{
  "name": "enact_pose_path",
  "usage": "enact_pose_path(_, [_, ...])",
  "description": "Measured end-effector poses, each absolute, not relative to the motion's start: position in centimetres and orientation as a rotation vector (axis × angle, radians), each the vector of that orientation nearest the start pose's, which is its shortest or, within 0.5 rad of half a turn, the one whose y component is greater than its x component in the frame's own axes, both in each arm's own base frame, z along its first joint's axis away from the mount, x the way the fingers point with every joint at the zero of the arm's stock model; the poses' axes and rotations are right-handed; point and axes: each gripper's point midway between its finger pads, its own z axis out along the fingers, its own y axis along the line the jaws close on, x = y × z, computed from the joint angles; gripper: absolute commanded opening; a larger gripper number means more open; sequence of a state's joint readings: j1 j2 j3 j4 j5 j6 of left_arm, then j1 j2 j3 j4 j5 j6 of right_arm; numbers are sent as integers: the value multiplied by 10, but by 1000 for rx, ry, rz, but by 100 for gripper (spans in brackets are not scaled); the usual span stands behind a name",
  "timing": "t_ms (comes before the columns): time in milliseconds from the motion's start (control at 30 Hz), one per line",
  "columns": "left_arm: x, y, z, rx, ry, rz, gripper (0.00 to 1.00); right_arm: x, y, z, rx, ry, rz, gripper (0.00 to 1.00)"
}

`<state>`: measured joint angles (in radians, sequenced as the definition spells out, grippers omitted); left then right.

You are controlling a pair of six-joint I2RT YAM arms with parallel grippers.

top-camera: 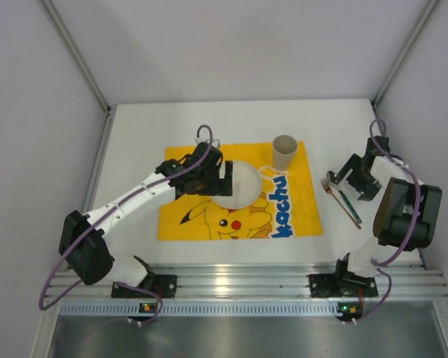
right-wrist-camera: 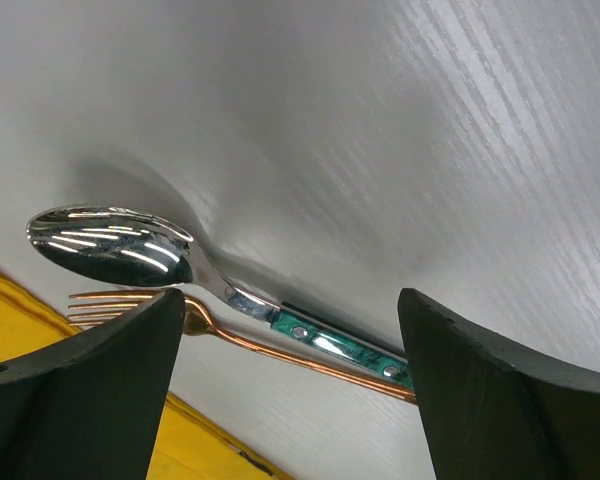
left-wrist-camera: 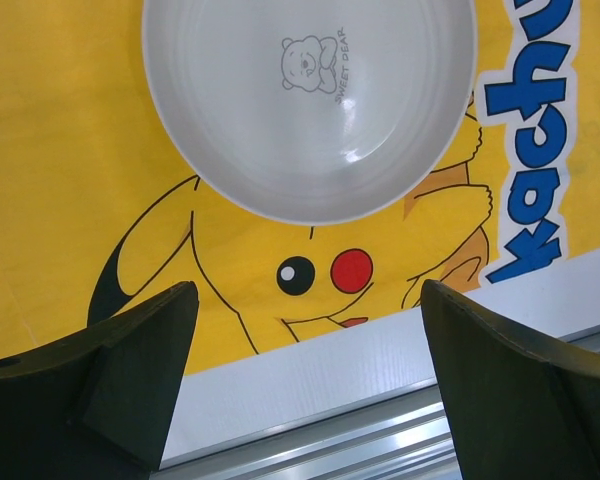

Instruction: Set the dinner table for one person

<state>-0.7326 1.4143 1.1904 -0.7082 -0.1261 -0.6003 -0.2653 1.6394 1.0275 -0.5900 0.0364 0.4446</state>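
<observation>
The white dinner table [top-camera: 134,149] carries a yellow Pikachu mat [top-camera: 187,216]. A white plate [top-camera: 243,190] with a bear print lies on the mat and fills the top of the left wrist view [left-wrist-camera: 310,100]. A beige cup [top-camera: 284,152] stands upright at the mat's far right corner. My left gripper [top-camera: 225,177] is open and empty, well above the plate's left rim [left-wrist-camera: 308,290]. A spoon [right-wrist-camera: 110,240] with a green handle and a copper fork [right-wrist-camera: 310,362] lie side by side on the table right of the mat. My right gripper [right-wrist-camera: 295,300] is open over them [top-camera: 351,185].
Aluminium rails [top-camera: 239,280] run along the near table edge, also in the left wrist view [left-wrist-camera: 380,430]. Grey walls close in the left, right and far sides. A corner of the mat [right-wrist-camera: 40,330] shows under the right gripper.
</observation>
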Motion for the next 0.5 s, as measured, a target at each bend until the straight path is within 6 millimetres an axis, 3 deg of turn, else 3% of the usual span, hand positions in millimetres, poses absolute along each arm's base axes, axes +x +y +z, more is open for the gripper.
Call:
enact_pose_path(167, [261,-238,155,116,2539,-395,97,312,-59,25,890,2650,11,87])
enact_pose_path(367, [261,-239,154,113,2544,-396,97,313,-42,22,785,2678,8,86])
enact_pose_path(500, [262,-241,151,111,2559,-395,96,312,-42,21,764,2675,-17,74])
